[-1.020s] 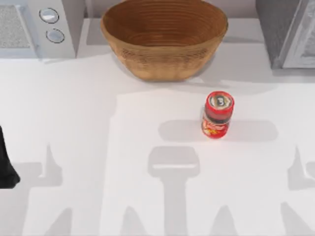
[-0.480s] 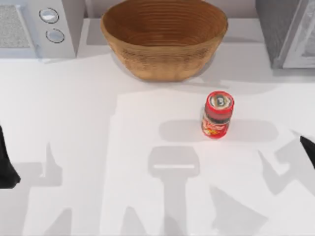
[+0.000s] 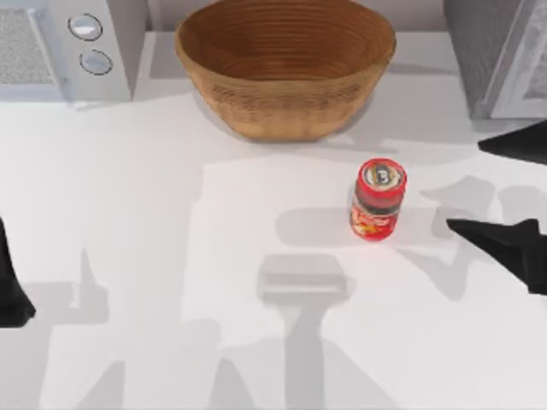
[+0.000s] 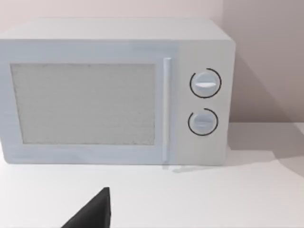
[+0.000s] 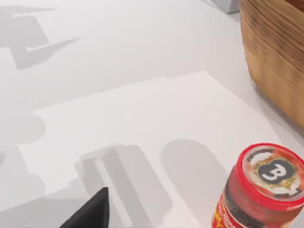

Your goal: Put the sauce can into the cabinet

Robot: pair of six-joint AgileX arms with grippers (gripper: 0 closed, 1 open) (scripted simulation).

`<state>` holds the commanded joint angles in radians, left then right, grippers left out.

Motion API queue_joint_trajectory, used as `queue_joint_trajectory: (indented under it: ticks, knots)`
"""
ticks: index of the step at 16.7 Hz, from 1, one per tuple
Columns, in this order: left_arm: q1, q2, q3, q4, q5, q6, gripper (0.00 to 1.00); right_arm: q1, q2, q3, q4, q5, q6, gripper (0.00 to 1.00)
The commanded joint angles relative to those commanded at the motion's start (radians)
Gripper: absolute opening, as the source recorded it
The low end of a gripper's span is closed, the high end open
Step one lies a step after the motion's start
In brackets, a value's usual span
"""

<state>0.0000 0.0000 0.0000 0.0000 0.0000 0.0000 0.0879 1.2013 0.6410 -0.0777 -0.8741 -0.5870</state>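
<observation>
standing upright – cylindrical red sauce can [image 3: 378, 200] near ribbed woven basket [image 3: 285, 67].

The cabinet [image 3: 500, 51] at the table's far right corner runs off the top view's edge, so just part of its speckled body and door frame can be seen. The microwave [image 3: 64, 47] at the far left corner is cropped likewise. The right end effector [image 3: 504, 192] is cut by the right edge, two dark fingertips showing. The left end effector [image 3: 10, 282] is a dark sliver at the left edge. In the right wrist view the sauce can [image 5: 263, 190] loses its lower body.
</observation>
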Motion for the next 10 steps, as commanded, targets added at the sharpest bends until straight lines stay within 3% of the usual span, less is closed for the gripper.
queue_joint_trajectory:
  ticks: [10]
  knots:
    - [0.000, 0.000, 0.000, 0.000, 0.000, 0.000, 1.00, -0.039, 0.822, 0.431, -0.039, -0.433, -0.470, 1.00]
